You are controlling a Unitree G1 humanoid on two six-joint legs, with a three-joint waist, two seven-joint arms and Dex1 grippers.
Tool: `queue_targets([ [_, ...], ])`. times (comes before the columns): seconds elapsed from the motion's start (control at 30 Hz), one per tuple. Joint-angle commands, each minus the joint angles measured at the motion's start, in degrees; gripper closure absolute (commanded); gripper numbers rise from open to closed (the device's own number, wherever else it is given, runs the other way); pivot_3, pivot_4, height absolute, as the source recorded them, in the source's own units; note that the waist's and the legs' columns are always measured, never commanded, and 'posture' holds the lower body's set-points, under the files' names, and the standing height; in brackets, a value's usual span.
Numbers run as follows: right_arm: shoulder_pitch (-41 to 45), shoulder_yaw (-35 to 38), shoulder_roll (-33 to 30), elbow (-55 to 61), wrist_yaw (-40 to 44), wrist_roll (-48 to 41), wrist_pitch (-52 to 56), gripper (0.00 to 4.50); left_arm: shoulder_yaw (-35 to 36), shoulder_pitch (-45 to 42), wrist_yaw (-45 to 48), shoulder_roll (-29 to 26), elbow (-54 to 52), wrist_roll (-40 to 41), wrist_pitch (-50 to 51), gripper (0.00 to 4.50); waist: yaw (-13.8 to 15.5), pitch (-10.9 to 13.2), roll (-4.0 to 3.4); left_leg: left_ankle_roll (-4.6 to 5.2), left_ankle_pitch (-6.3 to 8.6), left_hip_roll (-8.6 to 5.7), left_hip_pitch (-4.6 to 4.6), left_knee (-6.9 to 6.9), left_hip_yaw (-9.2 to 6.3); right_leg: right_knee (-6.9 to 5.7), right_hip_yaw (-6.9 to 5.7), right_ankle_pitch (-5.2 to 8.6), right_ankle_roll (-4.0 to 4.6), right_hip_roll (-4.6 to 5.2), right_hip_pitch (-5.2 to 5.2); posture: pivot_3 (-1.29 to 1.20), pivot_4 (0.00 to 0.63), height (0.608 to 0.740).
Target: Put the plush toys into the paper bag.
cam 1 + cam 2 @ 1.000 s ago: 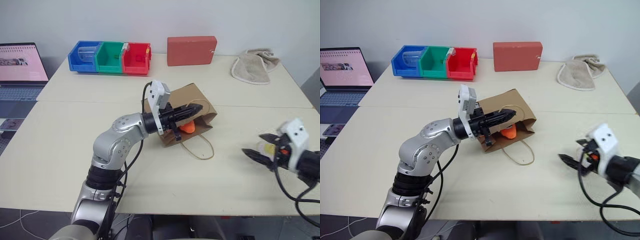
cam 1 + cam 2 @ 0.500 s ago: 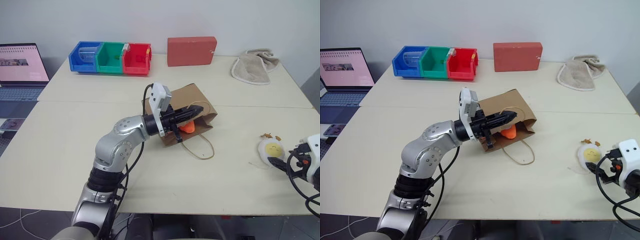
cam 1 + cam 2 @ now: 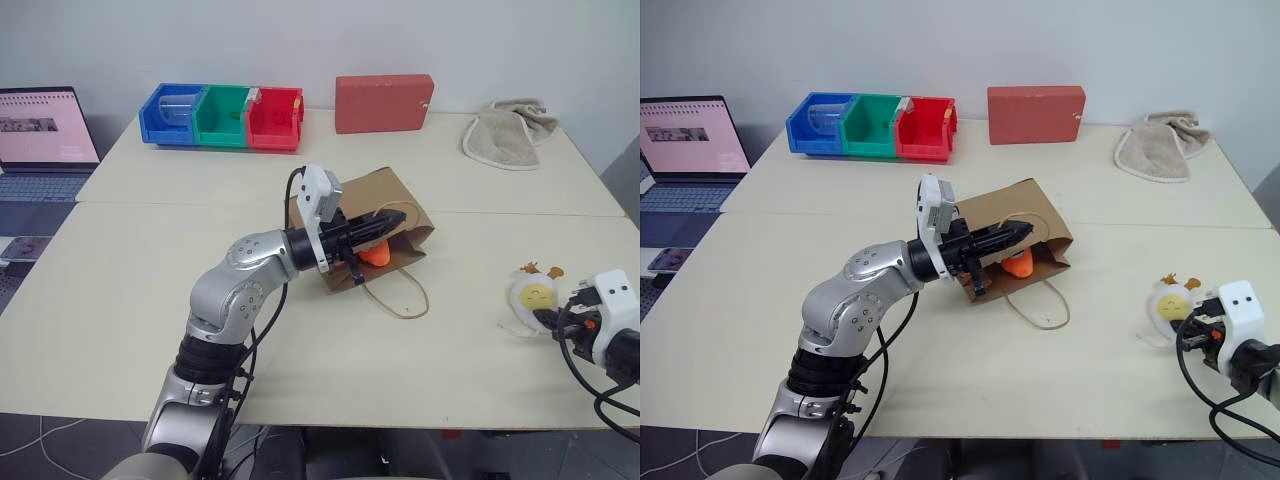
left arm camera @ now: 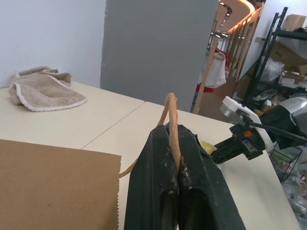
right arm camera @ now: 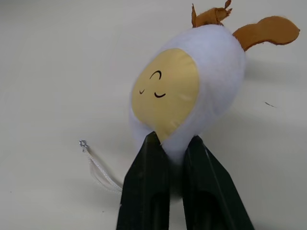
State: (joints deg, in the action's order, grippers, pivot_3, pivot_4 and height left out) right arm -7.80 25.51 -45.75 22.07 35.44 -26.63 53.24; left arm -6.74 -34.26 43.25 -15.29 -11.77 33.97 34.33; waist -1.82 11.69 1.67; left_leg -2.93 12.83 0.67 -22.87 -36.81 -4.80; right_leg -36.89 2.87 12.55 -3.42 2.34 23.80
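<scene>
Brown kraft paper makes up the paper bag (image 3: 365, 228), which lies tipped on the cream table (image 3: 130, 290) near its middle, mouth facing the robot's right. The left gripper (image 3: 392, 222) holds one twisted paper loop handle (image 4: 171, 122) pinched between its two closed black fingers (image 4: 158, 177), lifting the upper edge of the mouth. The second handle (image 3: 398, 296) trails loose on the tabletop in front of the bag. Inside the opening sits the orange carrot plush (image 3: 374, 254), partly covered by the gripper and the bag's upper wall.

Well apart from the bag, near the table's right front edge, lies the fried egg plush (image 5: 187, 93), white with a yellow smiling face and small brown-orange tabs at its far end. The right gripper (image 5: 175, 158) is clamped on the egg's near edge, its fingers (image 5: 146, 187) pressed close together with the white fabric squeezed between them. A thin white ribbon loop (image 5: 98, 167) extends from the toy onto the table beside the gripper.

At the far side of the table stand a red rectangular box (image 3: 383, 101), a row of blue, green and red storage bins (image 3: 220, 115), and a crumpled beige towel (image 3: 508, 131) at the far right corner. An open laptop (image 3: 40, 135) sits off the table's left end.
</scene>
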Motion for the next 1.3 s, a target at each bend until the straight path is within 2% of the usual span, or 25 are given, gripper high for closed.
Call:
queue_targets([
  [0.03,2.3,-1.5,-2.4,6.5,2.1,-1.9,-0.6,4.48,1.3,-1.4,0.4,-0.1,-1.7,0.7,-1.0,4.50,0.0,0.0,-0.01,0.00,0.00,0.00,0.00,-0.01,0.00,0.00,0.00,0.00,0.00,0.00,0.00,0.00,0.150,0.740],
  [0.2,3.5,-3.8,-8.1,16.0,10.5,-9.8,1.8,4.48,2.3,-2.4,0.7,-0.2,-1.0,1.7,-0.2,4.50,0.1,0.0,-0.02,0.00,0.00,0.00,-0.02,-0.03,-0.04,0.01,-0.01,0.00,-0.01,-0.01,-0.02,0.00,0.150,0.740],
  [0.33,8.9,-9.2,-8.2,16.8,8.8,-11.6,3.0,4.48,2.6,-3.0,1.2,0.0,-1.1,3.3,0.8,4.50,0.2,0.0,0.03,0.00,0.01,-0.01,-0.05,-0.03,-0.11,0.09,-0.06,-0.01,-0.02,-0.01,-0.08,0.00,0.150,0.740],
  [0.57,20.5,-23.8,-0.8,11.2,0.9,-3.6,-0.6,4.48,2.4,-2.6,2.4,-0.9,-2.3,5.0,2.7,4.50,0.0,0.0,0.02,0.00,0.01,-0.01,-0.02,-0.07,-0.10,0.05,-0.05,0.00,-0.01,-0.02,-0.08,0.00,0.150,0.740],
  [0.83,27.6,-31.5,10.2,8.5,-3.3,-3.3,1.8,4.48,2.4,-2.8,2.0,-0.8,-2.3,5.2,3.0,4.50,0.1,0.0,0.01,0.00,0.01,-0.01,-0.05,0.04,-0.18,0.03,-0.11,-0.11,-0.19,-0.03,-0.02,0.00,0.150,0.740],
  [1.0,31.7,-32.0,19.0,2.3,-9.2,-2.0,2.8,4.48,2.0,-2.9,2.0,-0.5,-2.6,5.5,3.4,4.50,0.0,0.0,0.00,0.00,0.01,0.00,-0.03,0.01,-0.20,0.00,-0.12,-0.09,-0.14,-0.05,-0.03,0.00,0.150,0.740],
  [1.3,36.9,-30.0,28.9,-3.1,-14.8,-1.0,2.2,4.48,2.1,-2.5,1.9,-0.3,-3.6,6.0,4.8,4.50,0.0,0.0,0.00,0.00,0.01,0.00,-0.04,0.07,-0.24,-0.03,-0.15,-0.11,-0.17,-0.05,0.01,0.00,0.150,0.740],
])
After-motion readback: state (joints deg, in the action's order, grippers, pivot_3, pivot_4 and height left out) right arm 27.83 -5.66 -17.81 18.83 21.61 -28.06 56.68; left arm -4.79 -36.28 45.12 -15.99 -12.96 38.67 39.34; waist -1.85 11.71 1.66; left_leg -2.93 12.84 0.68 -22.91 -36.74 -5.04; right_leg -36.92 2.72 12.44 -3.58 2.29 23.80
